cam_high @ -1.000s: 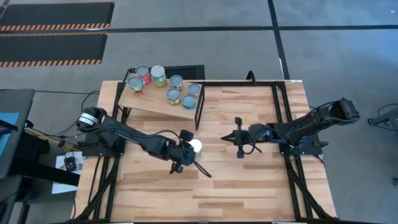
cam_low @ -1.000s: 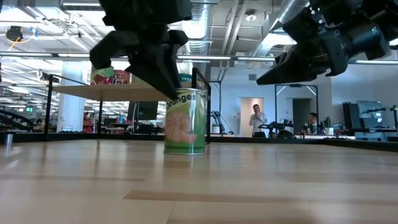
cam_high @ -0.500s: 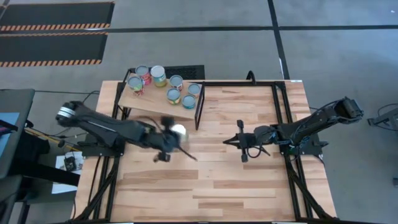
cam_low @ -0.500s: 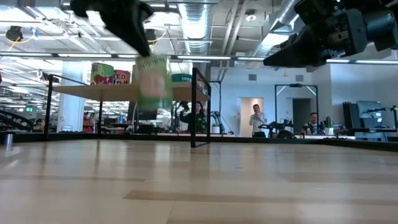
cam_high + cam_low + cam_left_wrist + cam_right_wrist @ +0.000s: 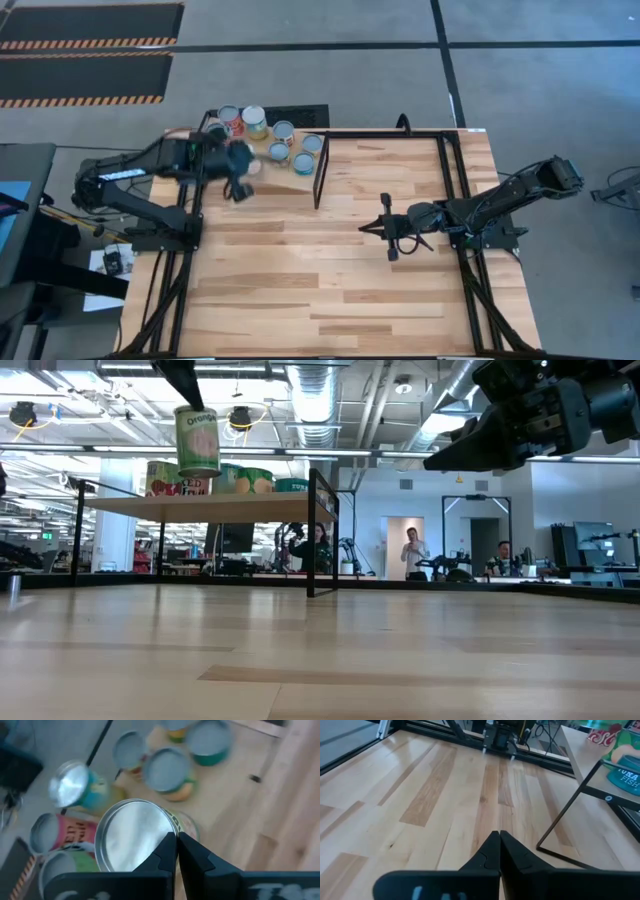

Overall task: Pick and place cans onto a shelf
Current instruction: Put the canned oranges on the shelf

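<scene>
My left gripper (image 5: 176,840) is shut on a can with a green label and silvery top (image 5: 197,440), held in the air above the shelf's near left part (image 5: 243,160). The shelf (image 5: 130,508) is a sloping light-wood board on a black frame at the table's far left. Several other cans stand on it on their bases (image 5: 283,130), also showing in the left wrist view (image 5: 167,770). My right gripper (image 5: 499,840) is shut and empty, above the table's right middle (image 5: 365,226). My left gripper pinches the can's raised top rim (image 5: 170,831) at one side between its two fingers. The fingers come slanting down from above (image 5: 182,375). The can hangs below them, about upright and clear of the shelf board and the other cans.
The shelf's black frame post (image 5: 312,530) stands at its right end. A black rail frame (image 5: 445,180) runs around the tabletop's right part. The planked tabletop (image 5: 330,290) lies bare in the middle and near side. People stand in the room beyond (image 5: 412,550).
My left gripper has lifted the green-labelled can off the table's middle and carried it up and toward the far left edge, to above the shelf. The can has stayed upright and hangs clear of the table.
</scene>
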`<action>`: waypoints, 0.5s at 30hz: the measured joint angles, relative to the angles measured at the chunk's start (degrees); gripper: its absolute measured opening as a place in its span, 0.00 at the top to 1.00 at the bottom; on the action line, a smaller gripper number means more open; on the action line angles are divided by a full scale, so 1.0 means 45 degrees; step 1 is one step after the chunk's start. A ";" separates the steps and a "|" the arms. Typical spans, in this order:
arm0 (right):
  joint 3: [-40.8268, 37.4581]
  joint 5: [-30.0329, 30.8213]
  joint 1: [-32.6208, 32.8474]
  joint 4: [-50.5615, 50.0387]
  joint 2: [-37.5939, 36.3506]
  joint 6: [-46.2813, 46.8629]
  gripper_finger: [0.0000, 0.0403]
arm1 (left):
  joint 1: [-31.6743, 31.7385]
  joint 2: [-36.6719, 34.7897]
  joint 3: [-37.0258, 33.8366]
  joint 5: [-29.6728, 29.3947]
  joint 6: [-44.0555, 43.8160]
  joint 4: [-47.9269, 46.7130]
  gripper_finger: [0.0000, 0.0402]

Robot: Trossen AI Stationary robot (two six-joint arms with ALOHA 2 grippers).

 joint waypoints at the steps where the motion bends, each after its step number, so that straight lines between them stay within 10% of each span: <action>1: 0.0000 -0.0005 0.0000 0.0005 0.0000 0.0000 0.96 | 0.0562 0.0042 0.0096 0.0209 0.0217 0.0103 1.00; 15: 0.0000 -0.0005 0.0004 0.0016 0.0000 0.0097 0.97 | 0.4313 0.2379 0.1590 0.2123 0.1959 0.0046 1.00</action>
